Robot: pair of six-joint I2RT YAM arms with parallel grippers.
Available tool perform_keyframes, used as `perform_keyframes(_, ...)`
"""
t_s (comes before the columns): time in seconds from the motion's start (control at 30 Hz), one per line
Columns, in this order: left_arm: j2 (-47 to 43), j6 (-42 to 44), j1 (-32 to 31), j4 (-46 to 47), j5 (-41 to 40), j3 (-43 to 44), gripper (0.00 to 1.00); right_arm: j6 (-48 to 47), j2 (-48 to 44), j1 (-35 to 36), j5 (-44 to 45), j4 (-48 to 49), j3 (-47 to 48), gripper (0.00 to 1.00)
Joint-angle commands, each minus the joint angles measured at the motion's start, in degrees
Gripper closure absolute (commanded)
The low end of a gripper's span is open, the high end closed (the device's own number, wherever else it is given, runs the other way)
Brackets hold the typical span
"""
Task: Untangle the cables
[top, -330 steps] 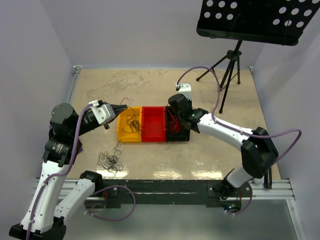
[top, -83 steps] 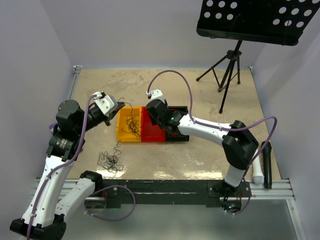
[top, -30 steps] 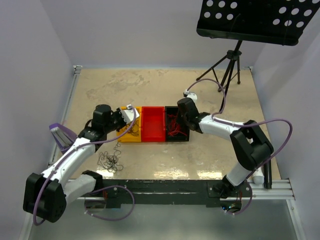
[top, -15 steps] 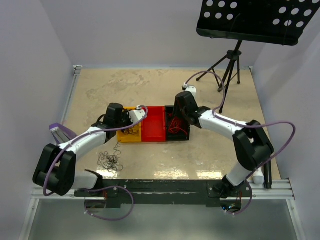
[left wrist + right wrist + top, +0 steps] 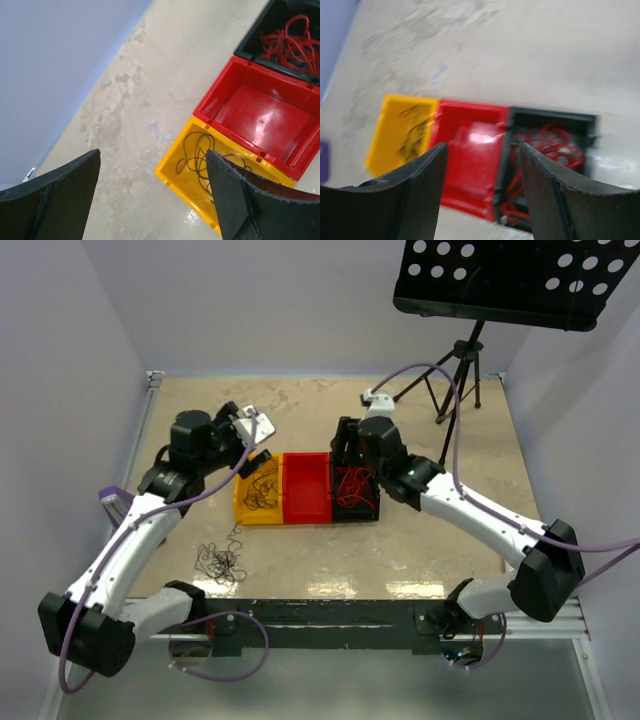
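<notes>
Seemingly sorted by colour, thin dark curly wires sit in the yellow plastic bin, thin red wires in the black plastic bin; left gripper and right gripper hover open, empty

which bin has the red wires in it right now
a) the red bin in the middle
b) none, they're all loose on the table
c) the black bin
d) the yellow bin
c: the red wires lie curled inside the black bin, while the red bin next to it is bare inside and the yellow bin holds only dark wires.
</notes>
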Motion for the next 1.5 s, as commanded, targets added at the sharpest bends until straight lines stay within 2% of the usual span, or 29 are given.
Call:
perform_keyframes(0.0, -4.9, -2.9, 8.2, -9.5, 9.8, 4.9, 0.07, -3.7, -0.7, 12.0, -1.5, 5.4, -1.5, 0.37)
perform_keyframes(0.2, -6.4, 0.0, 17.9, -16.5, 15.4, 3.6, 0.06, -4.8, 9.1, 24.5, -11.6, 11.9, 1.1, 0.37)
perform_keyframes(0.33, -8.7, 0.4, 19.2, -16.8, 18.8, 1.4, 0.07, -0.7, 19.9, 29.4, -15.1, 13.0, 6.3, 0.36)
perform_keyframes(0.43, -9.4, -0.9, 19.4, -17.1, 21.2, 1.4, 0.07, 3.4, 26.3, 29.8, -14.2, 12.2, 9.7, 0.38)
perform_keyframes(0.57, -9.6, -2.7, 19.3, -16.8, 22.0, 0.9, 0.08, 6.9, 30.2, 29.8, -11.6, 14.6, 11.3, 0.41)
perform_keyframes(0.97, -10.4, -2.5, 19.3, -19.1, 19.3, 1.7, 0.09, 9.5, 39.5, 29.8, -10.3, 19.1, 15.9, 0.48)
perform_keyframes(1.2, -10.4, -3.5, 19.3, -18.2, 18.7, 2.2, 0.1, 10.0, 41.4, 29.8, -9.3, 18.2, 15.5, 0.67)
perform_keyframes(1.33, -10.1, -4.1, 19.3, -17.5, 18.1, 2.4, 0.11, 9.6, 39.0, 30.4, -6.8, 17.5, 14.1, 0.96)
perform_keyframes(1.37, -10.1, -4.2, 19.3, -17.5, 17.9, 2.6, 0.11, 9.6, 37.7, 30.5, -6.0, 17.4, 13.4, 1.0)
perform_keyframes(1.47, -10.2, -4.0, 19.3, -17.7, 17.7, 2.7, 0.12, 9.5, 32.3, 31.0, -3.3, 16.9, 10.5, 1.0)
